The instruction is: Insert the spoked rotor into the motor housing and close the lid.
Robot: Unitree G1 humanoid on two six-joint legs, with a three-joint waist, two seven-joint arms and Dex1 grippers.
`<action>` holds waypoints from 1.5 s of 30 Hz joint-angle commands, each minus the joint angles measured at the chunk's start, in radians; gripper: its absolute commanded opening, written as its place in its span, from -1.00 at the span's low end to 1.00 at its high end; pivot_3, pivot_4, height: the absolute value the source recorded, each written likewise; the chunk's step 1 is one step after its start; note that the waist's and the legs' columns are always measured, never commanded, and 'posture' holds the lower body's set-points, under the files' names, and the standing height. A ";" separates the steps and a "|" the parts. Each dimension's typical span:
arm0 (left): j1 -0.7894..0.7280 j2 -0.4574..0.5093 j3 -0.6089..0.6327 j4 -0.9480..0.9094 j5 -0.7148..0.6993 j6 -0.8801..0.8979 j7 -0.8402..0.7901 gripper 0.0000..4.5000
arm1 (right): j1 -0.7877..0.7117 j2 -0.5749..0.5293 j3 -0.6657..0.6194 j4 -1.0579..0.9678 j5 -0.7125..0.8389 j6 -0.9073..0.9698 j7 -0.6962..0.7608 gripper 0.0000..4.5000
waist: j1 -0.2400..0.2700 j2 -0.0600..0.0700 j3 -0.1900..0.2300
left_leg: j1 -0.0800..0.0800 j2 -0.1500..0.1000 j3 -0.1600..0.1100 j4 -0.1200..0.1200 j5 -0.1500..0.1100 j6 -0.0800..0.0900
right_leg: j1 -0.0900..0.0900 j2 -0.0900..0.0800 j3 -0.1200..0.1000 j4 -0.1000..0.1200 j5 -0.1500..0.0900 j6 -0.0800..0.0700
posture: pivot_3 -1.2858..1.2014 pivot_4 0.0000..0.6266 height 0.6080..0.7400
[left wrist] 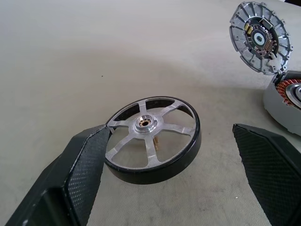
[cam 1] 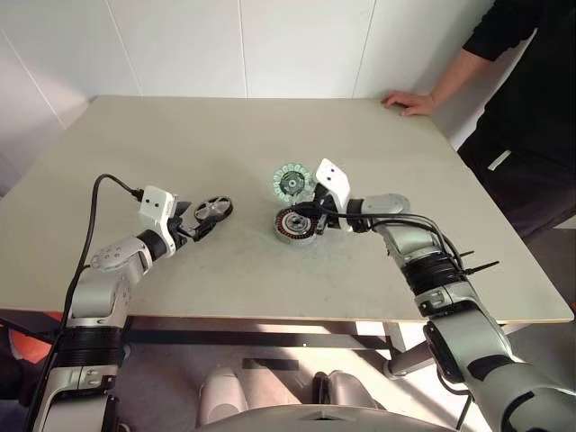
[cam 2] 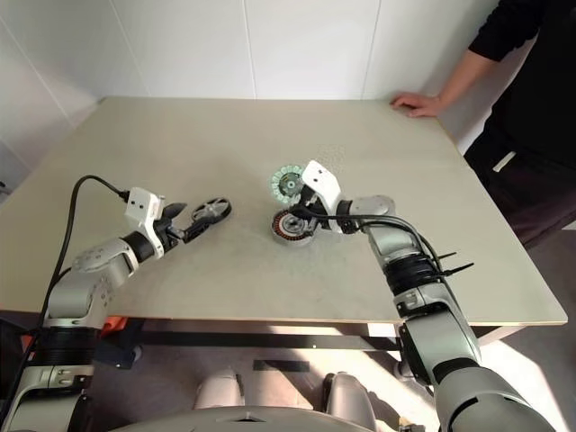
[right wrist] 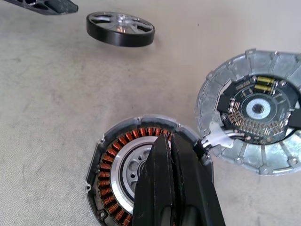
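Rotor (left wrist: 151, 140) sitting on the table (cam 1: 180, 144) just beyond the wide-open left gripper (left wrist: 164, 155) fingers, neither finger touching its rim, housing (right wrist: 127, 174) lying mid-table under the shut right gripper (right wrist: 170, 146), lid (right wrist: 256, 110) touching it, person's hand (cam 1: 407, 102) resting on far edge.

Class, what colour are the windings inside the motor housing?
Copper-red, ringing the inside of the motor housing; clearest in the right wrist view.

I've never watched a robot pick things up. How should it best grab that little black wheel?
Probably by the outer black rim of the spoked rotor, one finger on each side. It lies flat with thin spokes, and the open left gripper is already near it, fingers just short of the rim.
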 commanded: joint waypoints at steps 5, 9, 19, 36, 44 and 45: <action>-0.011 0.006 0.017 -0.016 -0.004 -0.018 0.001 0.98 | 0.011 0.008 0.018 0.053 -0.017 -0.009 -0.010 -0.98 | 0.000 0.000 0.000 | 0.000 0.000 0.000 0.000 0.000 0.000 | 0.000 0.000 0.000 0.000 0.000 0.000 | 0.03 -1.00 1.00; -0.009 0.012 0.024 -0.013 -0.003 -0.021 0.002 0.98 | 0.035 0.020 0.037 0.107 -0.035 -0.023 -0.020 -0.98 | 0.000 0.001 0.000 | -0.001 0.000 0.000 0.000 0.000 0.000 | 0.000 0.000 0.000 0.000 0.000 0.000 | 0.03 -1.00 1.00; -0.014 0.024 0.046 0.010 -0.001 -0.029 0.005 0.98 | -0.028 0.014 -0.006 0.072 -0.005 -0.021 -0.034 -0.98 | -0.002 0.000 0.000 | 0.002 0.000 0.000 0.000 0.000 0.000 | 0.001 0.000 0.000 0.001 0.000 0.000 | 0.03 -1.00 1.00; -0.007 0.018 0.036 0.004 -0.003 -0.028 0.006 0.98 | 0.046 0.024 0.049 0.083 -0.044 -0.007 -0.052 -0.98 | 0.000 -0.001 0.000 | 0.000 0.000 0.000 -0.001 0.000 0.000 | 0.000 0.000 -0.001 0.000 0.000 0.001 | 0.03 -1.00 1.00; 0.002 0.011 0.035 0.003 -0.001 -0.028 0.011 0.98 | 0.018 0.010 0.012 0.003 0.001 -0.009 -0.020 -0.98 | -0.001 -0.001 -0.001 | 0.002 0.000 0.000 -0.001 0.000 0.000 | 0.001 0.000 -0.001 0.000 0.000 0.001 | 0.03 -1.00 1.00; 0.006 0.006 0.044 0.001 -0.008 -0.025 0.016 0.98 | 0.010 0.004 0.000 -0.023 0.016 -0.001 -0.008 -0.98 | -0.001 -0.001 0.000 | 0.001 0.000 0.000 -0.001 0.000 0.000 | 0.001 0.000 -0.001 0.000 0.000 0.001 | 0.03 -1.00 1.00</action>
